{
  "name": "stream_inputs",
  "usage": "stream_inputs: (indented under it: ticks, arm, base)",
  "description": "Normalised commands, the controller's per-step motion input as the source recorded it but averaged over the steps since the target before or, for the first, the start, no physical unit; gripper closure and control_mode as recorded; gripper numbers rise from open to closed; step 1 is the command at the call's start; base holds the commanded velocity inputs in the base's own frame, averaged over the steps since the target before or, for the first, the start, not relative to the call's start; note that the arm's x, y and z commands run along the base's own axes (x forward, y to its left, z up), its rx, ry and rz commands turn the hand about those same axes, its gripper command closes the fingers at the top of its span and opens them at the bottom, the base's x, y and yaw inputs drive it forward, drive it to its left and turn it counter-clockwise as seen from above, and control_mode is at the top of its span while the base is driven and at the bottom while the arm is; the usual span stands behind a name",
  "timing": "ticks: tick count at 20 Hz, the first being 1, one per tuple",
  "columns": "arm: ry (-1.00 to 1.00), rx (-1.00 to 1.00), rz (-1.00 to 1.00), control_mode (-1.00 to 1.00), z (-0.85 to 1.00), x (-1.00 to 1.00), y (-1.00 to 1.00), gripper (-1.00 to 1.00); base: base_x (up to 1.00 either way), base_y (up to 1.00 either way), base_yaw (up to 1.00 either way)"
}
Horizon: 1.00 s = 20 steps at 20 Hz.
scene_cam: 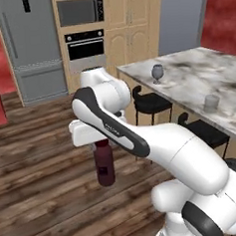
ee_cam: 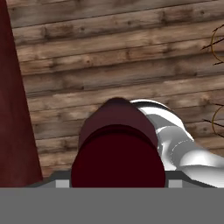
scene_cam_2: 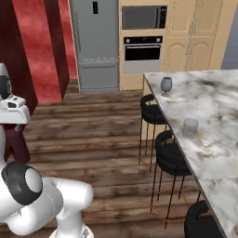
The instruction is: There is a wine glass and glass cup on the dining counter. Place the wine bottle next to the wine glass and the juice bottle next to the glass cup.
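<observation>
Dining counter: the long marble-topped island stands to the right in both base views, with black stools tucked along its near side. It is well apart from the arm.

Juice bottle: the stubby maroon bottle hangs upright under the hand, in the air above the wooden floor. In the hand view its wide cap and shoulder sit right below the camera. It is carried, not yet at the counter.

Gripper: the claw is closed on the juice bottle at its cap and short neck. The fingers themselves show on either side of the cap in the hand view, so I can see the grip directly.

Wine glass: upright on the far part of the counter, near the edge.

Glass cup: upright on the nearer part of the counter, well apart from the wine glass. This is where the juice bottle belongs.

Handling: the bottle looks rigid and probably fairly heavy, with a smooth, likely slippery body. Held high by the neck, it may swing or slip. The glass cup seems light and fragile, so set down beside it, not touching.
</observation>
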Motion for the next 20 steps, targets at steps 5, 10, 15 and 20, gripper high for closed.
stream_inputs:
  ticks: [5,10,15,20]
  arm:
    - [0.00,0.00,0.00,1.00,0.00,0.00,0.00,1.00]
    - [0.00,0.00,0.00,1.00,0.00,0.00,0.00,1.00]
    - [0.00,0.00,0.00,1.00,0.00,0.00,0.00,1.00]
    - [0.00,0.00,0.00,1.00,0.00,0.00,0.00,1.00]
  base:
    - [0.64,0.00,-0.38]
    - [0.56,0.00,-0.46]
    - [0.51,0.01,-0.51]
    - [0.50,0.02,-0.52]
